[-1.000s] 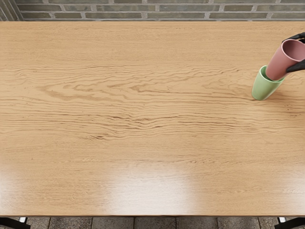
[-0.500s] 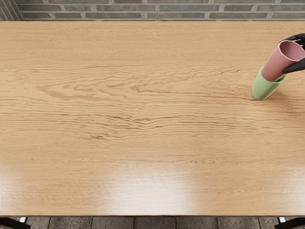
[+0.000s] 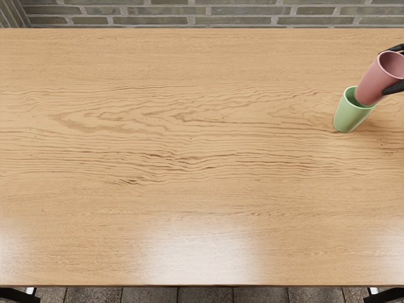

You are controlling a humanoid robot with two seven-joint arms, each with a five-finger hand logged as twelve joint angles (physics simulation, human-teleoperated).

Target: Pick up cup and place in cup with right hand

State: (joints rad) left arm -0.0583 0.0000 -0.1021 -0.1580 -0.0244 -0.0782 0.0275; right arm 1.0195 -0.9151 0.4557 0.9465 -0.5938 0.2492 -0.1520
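Two cups show in the head view. The pink cup [image 3: 374, 81] is clamped in the fingers of the right hand [image 3: 394, 88], at its lower left, long axis slanting down-left toward the green cup [image 3: 350, 116] on the table [image 3: 189, 208]. Its base overlaps the green mouth's right side; whether it is inside cannot be told. Next, likely, a small leftward shift, then down.

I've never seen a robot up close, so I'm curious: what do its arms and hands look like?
Of the right hand, only parts of slender black fingers show at the picture's right edge. I see no markings or cables on them. Neither arm is visible.
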